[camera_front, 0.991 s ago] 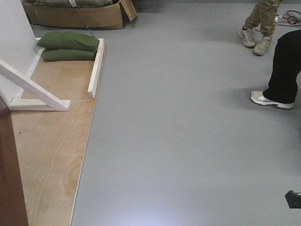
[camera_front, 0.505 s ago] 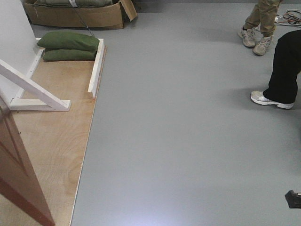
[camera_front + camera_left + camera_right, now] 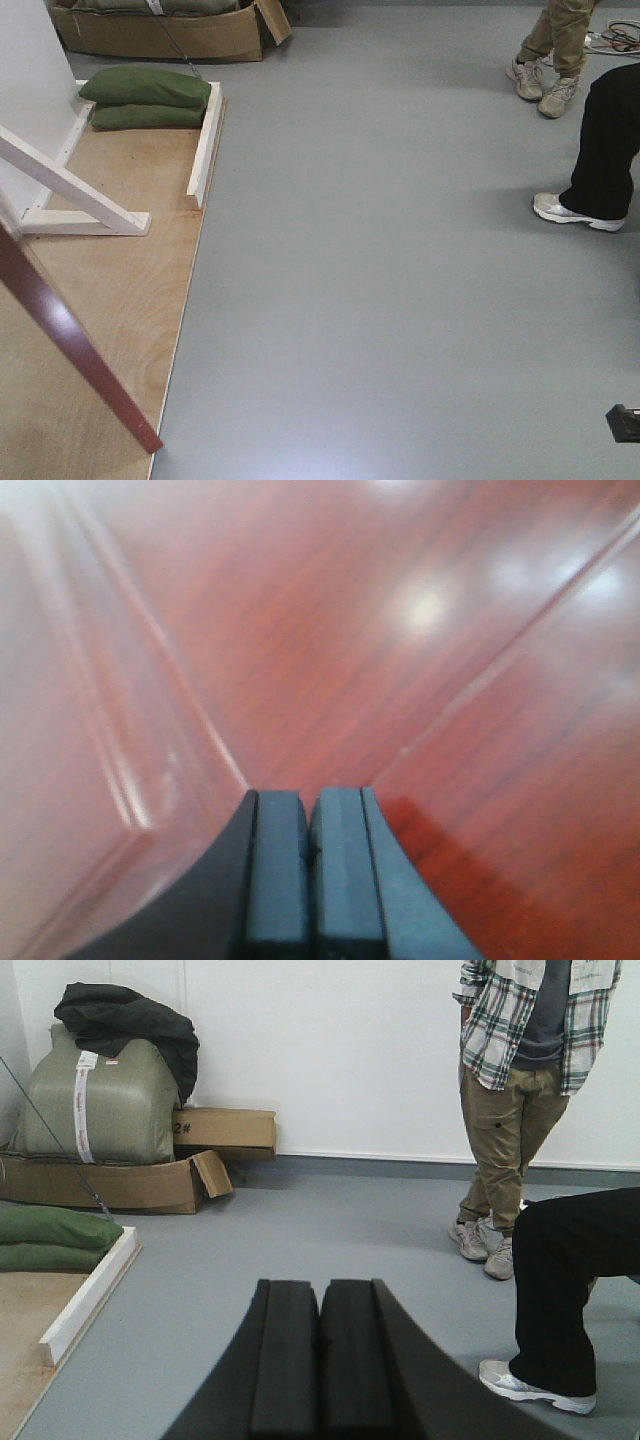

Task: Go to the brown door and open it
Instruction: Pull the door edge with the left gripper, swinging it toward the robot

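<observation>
The brown door [image 3: 72,342] shows in the front view as a thin reddish-brown strip, slanting from the left edge down to a corner near the plywood's rim. Its glossy wood face [image 3: 330,630] with panel moulding fills the left wrist view. My left gripper [image 3: 310,798] is shut, empty, with its tips right at that face; whether they touch it is not clear. The lock plate and keys are out of view. My right gripper [image 3: 320,1288] is shut on nothing and hangs over the grey floor.
A plywood base [image 3: 120,290] with white wooden braces [image 3: 70,190] and green sandbags [image 3: 145,98] lies left. Cardboard boxes [image 3: 120,1182] stand at the back wall. Two people stand at the right, one in khaki trousers [image 3: 510,1130], one in black trousers [image 3: 610,140].
The door has swung: its broad brown face at the lower left has narrowed to a thin slanted edge, and its lower corner has moved right. The people have not moved.
</observation>
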